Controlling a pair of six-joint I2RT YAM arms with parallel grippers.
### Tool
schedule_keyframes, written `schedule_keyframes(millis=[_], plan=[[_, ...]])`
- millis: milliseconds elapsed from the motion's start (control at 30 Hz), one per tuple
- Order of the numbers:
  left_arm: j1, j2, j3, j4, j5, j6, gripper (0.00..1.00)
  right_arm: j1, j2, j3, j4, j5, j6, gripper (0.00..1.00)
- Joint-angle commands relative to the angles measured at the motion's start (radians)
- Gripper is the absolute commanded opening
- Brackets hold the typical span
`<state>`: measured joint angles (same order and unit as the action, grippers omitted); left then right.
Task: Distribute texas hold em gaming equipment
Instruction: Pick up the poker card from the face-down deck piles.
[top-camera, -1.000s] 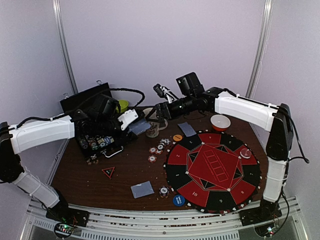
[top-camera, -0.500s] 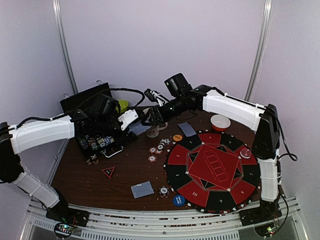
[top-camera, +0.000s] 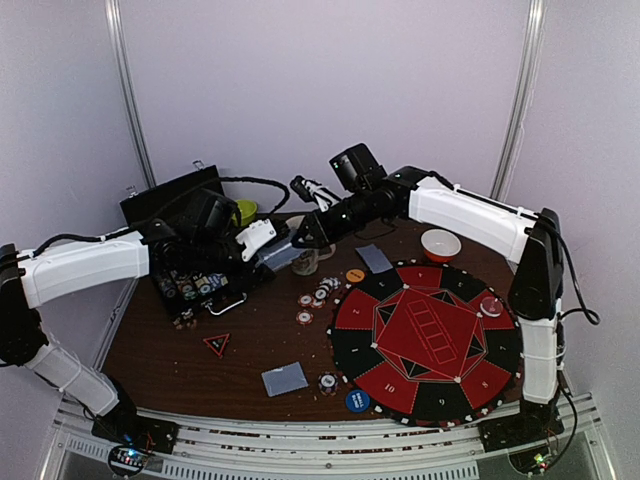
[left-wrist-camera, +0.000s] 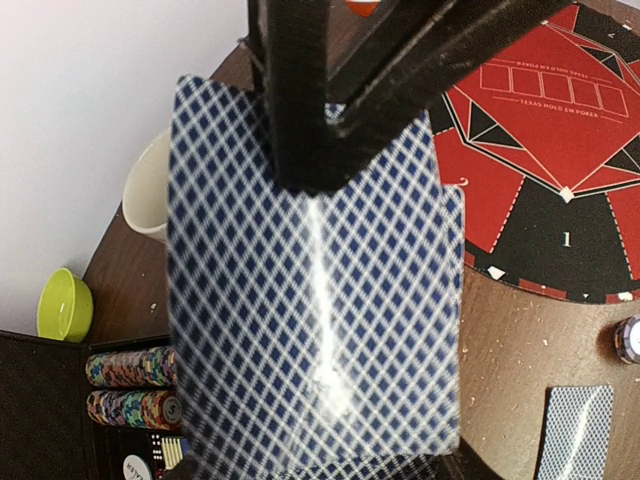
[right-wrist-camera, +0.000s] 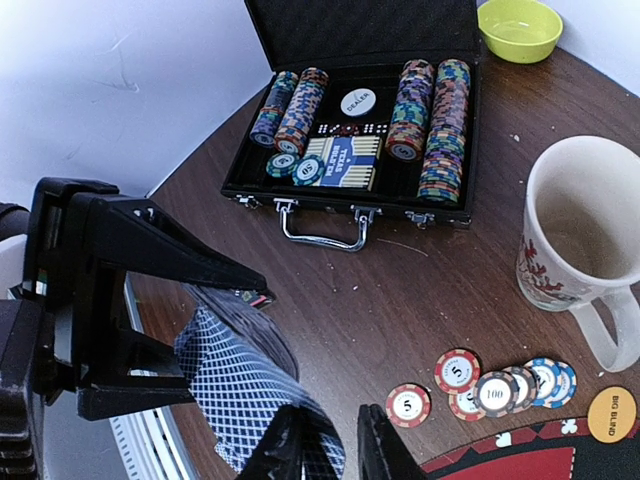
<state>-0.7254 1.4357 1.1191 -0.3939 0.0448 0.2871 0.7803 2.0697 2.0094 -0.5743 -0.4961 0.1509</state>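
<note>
Playing cards (left-wrist-camera: 310, 330), blue-diamond backs showing, are clamped as a stack in the left gripper (right-wrist-camera: 225, 345). One edge of the stack is straddled by the right gripper (right-wrist-camera: 345, 440), its jaws drawn narrow; whether a card is actually pinched cannot be told. Seen from overhead, the stack is held at 10 o'clock from the round felt mat (top-camera: 430, 335). The open chip case (right-wrist-camera: 360, 30) is found at 9 o'clock from the stack, the mug (right-wrist-camera: 575, 240) at 4 o'clock, and loose chips (right-wrist-camera: 490, 385) at 5 o'clock.

Robot test cell, laboratory type: plain white wall panels (top-camera: 320, 90) in aluminium uprights (top-camera: 130, 100). Robot arms (top-camera: 85, 265) are bolted to slotted rails (top-camera: 320, 440) along the frame's lower edge, beside a brown tabletop (top-camera: 250, 345).
</note>
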Motion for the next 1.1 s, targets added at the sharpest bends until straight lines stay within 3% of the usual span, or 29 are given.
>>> schedule_keyframes(millis=[0,200,267,767,1067], plan=[[0.003,-0.027,-0.002,0.041,0.009,0.008,0.53,-0.003,-0.057,0.018,-0.047,0.066,-0.023,0.19],[0.004,-0.027,-0.002,0.041,0.008,0.009,0.53,-0.003,-0.064,0.019,-0.056,0.055,-0.027,0.09],[0.004,-0.027,-0.002,0.042,0.009,0.008,0.53,-0.004,-0.066,0.019,-0.055,0.038,-0.027,0.0],[0.004,-0.027,-0.002,0.042,0.003,0.009,0.53,-0.027,-0.148,-0.008,-0.035,-0.06,-0.035,0.0],[0.004,-0.029,-0.003,0.041,-0.006,0.008,0.53,-0.063,-0.207,-0.034,-0.06,-0.006,-0.029,0.0]])
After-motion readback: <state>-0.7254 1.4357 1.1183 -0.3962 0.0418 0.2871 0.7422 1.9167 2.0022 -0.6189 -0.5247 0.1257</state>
